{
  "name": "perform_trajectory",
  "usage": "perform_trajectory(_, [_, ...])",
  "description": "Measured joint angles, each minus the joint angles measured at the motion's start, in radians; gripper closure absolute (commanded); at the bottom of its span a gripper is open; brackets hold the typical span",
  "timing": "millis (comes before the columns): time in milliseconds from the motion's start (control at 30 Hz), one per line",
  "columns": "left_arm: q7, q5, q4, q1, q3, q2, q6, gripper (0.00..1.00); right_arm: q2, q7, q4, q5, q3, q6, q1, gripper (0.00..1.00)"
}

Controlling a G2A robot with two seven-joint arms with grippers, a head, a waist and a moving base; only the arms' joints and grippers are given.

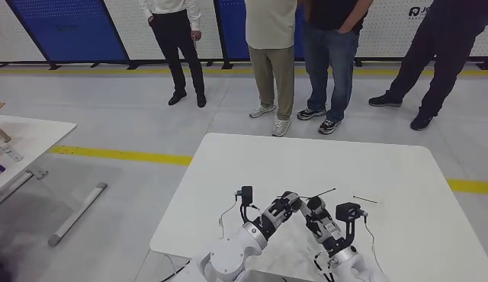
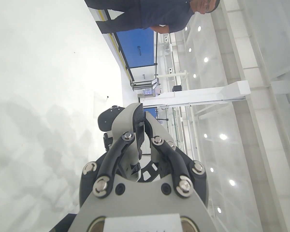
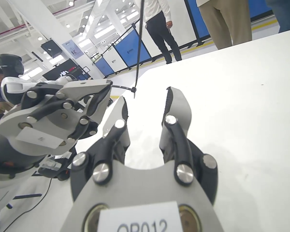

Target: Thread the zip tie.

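Note:
A black zip tie (image 3: 139,37) is held above the white table (image 1: 305,160) near its front edge. My left gripper (image 3: 105,90) is shut on the short end beside the tie's head (image 3: 134,90). From the head the long strap rises steeply. In the top view the zip tie (image 1: 320,194) shows as a thin line slanting away from the two grippers. My right gripper (image 3: 146,98) stands open just behind the head, touching nothing. In the left wrist view the left gripper (image 2: 142,112) has its pads pressed together.
A second black zip tie (image 1: 364,200) lies flat on the table to the right of the arms. Several people stand on the floor beyond the table's far edge. A yellow floor line (image 1: 122,155) runs past the table's left.

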Motion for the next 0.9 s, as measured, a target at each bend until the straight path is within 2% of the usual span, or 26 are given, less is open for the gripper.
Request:
perform_trajectory(33, [0.001,0.001,0.001,-0.001,0.001,0.0,0.0,1.0,0.0,0.0,0.001,0.001,0.0,0.001,0.001,0.64])
perform_trajectory(100, [0.001,0.005,0.002,-0.002,0.003,-0.001,0.001,1.0,-0.001,0.0,0.001,0.003,0.0,0.001,0.002,0.69])
perform_trajectory(333, [-0.001,0.012,0.007,-0.004,0.008,-0.002,0.002,1.0,-0.003,-0.002,0.001,0.005,0.002,-0.001,0.004,0.7])
perform_trajectory(433, [-0.003,0.015,0.009,-0.005,0.01,-0.003,0.005,1.0,-0.004,0.001,0.001,0.006,0.002,0.003,0.006,0.75])
perform_trajectory(500, [-0.005,0.017,0.009,-0.005,0.01,-0.003,0.007,1.0,-0.005,0.003,0.001,0.004,0.002,0.007,0.007,0.75])
perform_trajectory(700, [-0.008,0.02,0.007,-0.002,0.01,-0.003,0.005,1.0,-0.007,0.006,0.001,0.004,0.0,0.014,0.01,0.85])
perform_trajectory(767, [-0.008,0.021,0.007,-0.002,0.009,-0.003,0.005,1.0,-0.008,0.008,0.002,0.004,0.0,0.016,0.012,0.98])
perform_trajectory(900, [-0.007,0.02,0.009,-0.002,0.008,-0.003,0.005,1.0,-0.009,0.008,0.003,0.007,0.001,0.017,0.012,1.0])
